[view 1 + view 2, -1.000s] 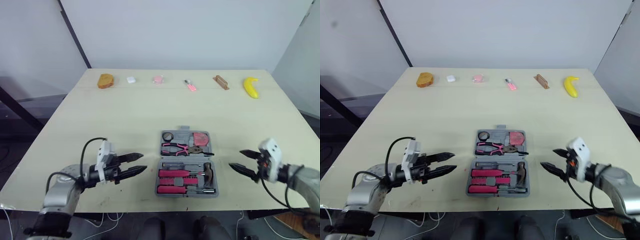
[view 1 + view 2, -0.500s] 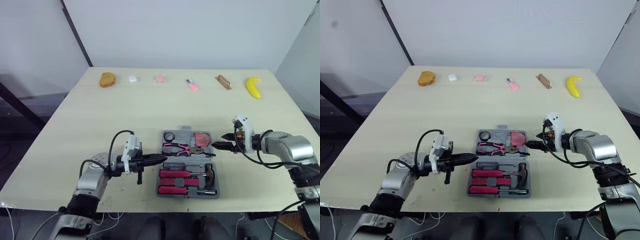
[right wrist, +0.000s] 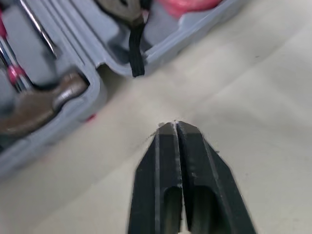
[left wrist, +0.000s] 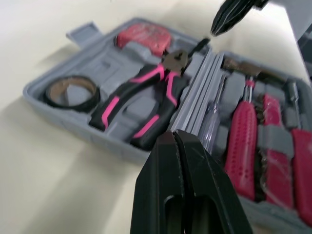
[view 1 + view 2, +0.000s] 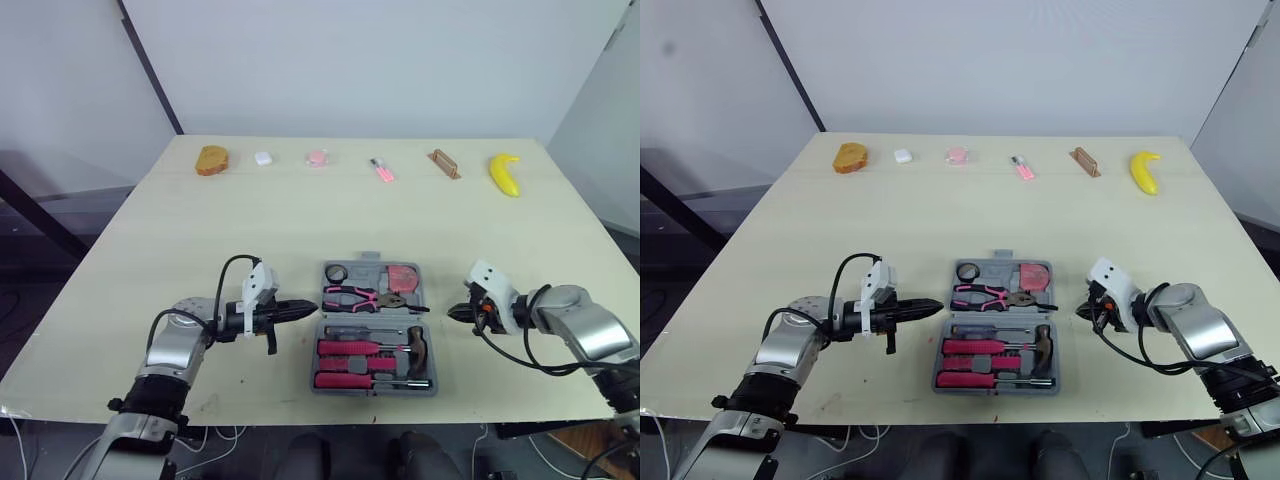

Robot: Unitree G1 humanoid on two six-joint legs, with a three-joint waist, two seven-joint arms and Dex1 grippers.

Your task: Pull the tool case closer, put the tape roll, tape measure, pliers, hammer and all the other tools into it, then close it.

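Note:
The grey tool case (image 5: 329, 327) lies open near the table's front middle. Its far half holds the tape roll (image 5: 336, 273), pink-handled pliers (image 5: 355, 294) and red tape measure (image 5: 403, 275). The near half holds the hammer (image 5: 417, 345) and pink-handled screwdrivers (image 5: 350, 348). My left gripper (image 5: 310, 308) is shut and empty, its tip just left of the case's hinge line, seen close over the case edge (image 4: 174, 134). My right gripper (image 5: 452, 313) is shut and empty, a short way right of the case, its tip low over the bare tabletop (image 3: 175, 124).
Along the table's far edge lie a brown bread-like piece (image 5: 211, 160), a small white object (image 5: 262, 158), a pink object (image 5: 317, 158), a small pink item (image 5: 379, 170), a brown block (image 5: 442, 164) and a banana (image 5: 503, 173).
Both grippers came in from the front corners to the case's sides. The left shut, then eased back a little. The right touched near the case's right edge, drew back and shut.

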